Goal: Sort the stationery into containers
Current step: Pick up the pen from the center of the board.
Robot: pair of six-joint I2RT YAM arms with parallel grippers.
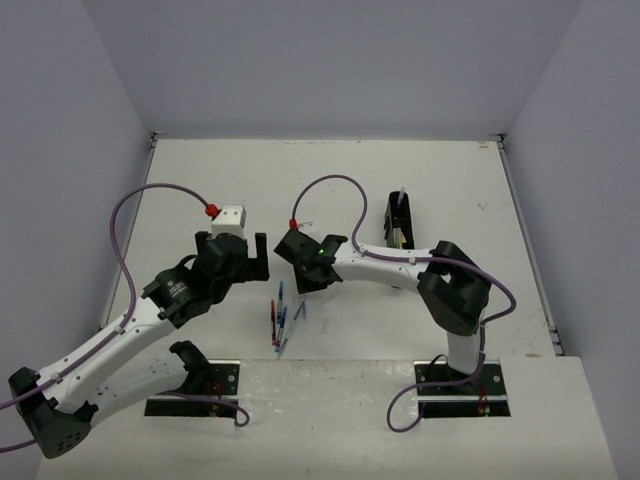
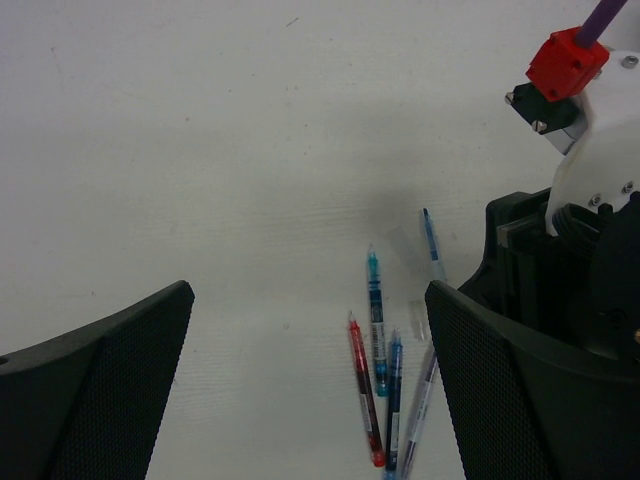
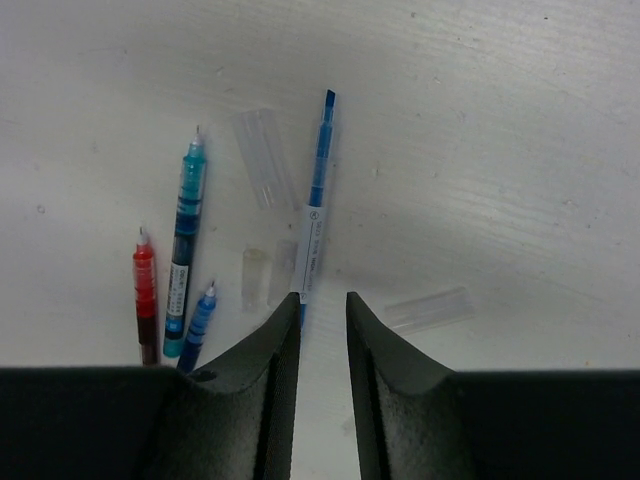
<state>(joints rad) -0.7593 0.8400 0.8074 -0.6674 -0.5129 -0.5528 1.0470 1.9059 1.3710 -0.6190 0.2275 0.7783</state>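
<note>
Several pens lie loose on the white table between the arms: a teal pen (image 2: 376,322) (image 3: 183,250), a red pen (image 2: 364,392) (image 3: 145,290), a blue pen (image 2: 393,400) (image 3: 200,312), a purple-grey pen (image 2: 420,395), and a blue-and-white pen (image 3: 315,215) (image 1: 303,310). My right gripper (image 3: 323,300) (image 1: 307,282) hovers low over the blue-and-white pen. Its jaws stand a narrow gap apart and empty, and the pen's end lies by the left fingertip. My left gripper (image 2: 308,290) (image 1: 250,255) is wide open and empty, above and left of the pens. The black organiser tray (image 1: 390,215) sits behind the right arm with a few pens inside.
Clear plastic caps lie among the pens: a long one (image 3: 262,155), another (image 3: 430,308) to the right of my fingers, and two short ones (image 3: 253,275). The right wrist with its red cable plug (image 2: 565,62) fills the right side of the left wrist view. Grey walls enclose the table.
</note>
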